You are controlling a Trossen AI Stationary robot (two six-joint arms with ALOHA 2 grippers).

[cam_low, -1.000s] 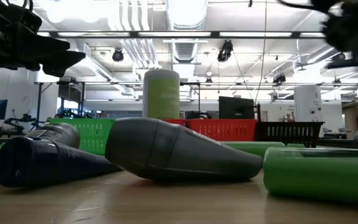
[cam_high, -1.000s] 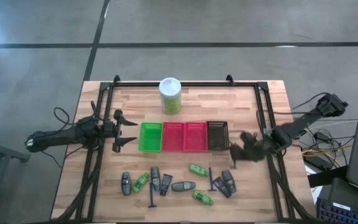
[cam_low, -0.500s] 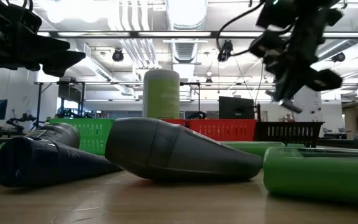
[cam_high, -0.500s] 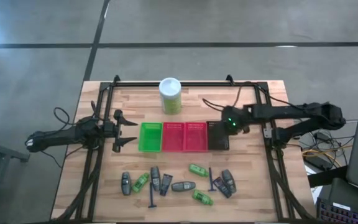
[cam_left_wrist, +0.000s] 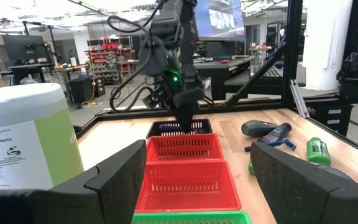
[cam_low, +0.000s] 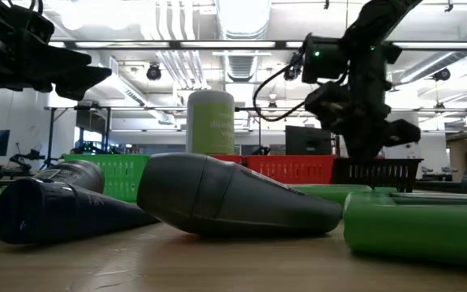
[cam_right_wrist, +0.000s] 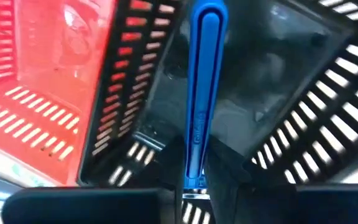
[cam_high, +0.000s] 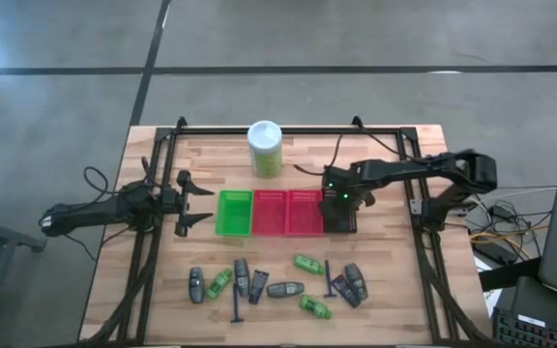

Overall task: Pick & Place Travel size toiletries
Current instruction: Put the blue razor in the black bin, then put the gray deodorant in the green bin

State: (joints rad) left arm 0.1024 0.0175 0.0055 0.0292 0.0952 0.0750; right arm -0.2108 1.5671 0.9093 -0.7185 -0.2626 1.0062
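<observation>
My right gripper hangs over the black mesh basket, the right-hand one in the row, shut on a thin dark-blue stick that reaches across the basket. In the low view the gripper reaches the basket's rim. My left gripper waits open, left of the green basket. The other toiletries lie flat on the near half of the table: dark grey bottles, green bottles and two more T-shaped sticks. My right gripper pinches the blue stick between its two fingers at the stick's head end. It comes from above, pointing down, with the fingers running across the stick. The stick reaches away from them across the black basket; whether it touches the floor, I cannot tell.
A tall white-and-green canister stands behind the baskets near the far edge. Two red baskets sit between the green and black ones. A black frame runs around the table. Bare wood lies between the baskets and the toiletries.
My right arm has swung from near the table's right edge toward the left and far side, over the black basket, then come down until the gripper reaches the basket's rim. The left arm and the loose toiletries have stayed where they were.
</observation>
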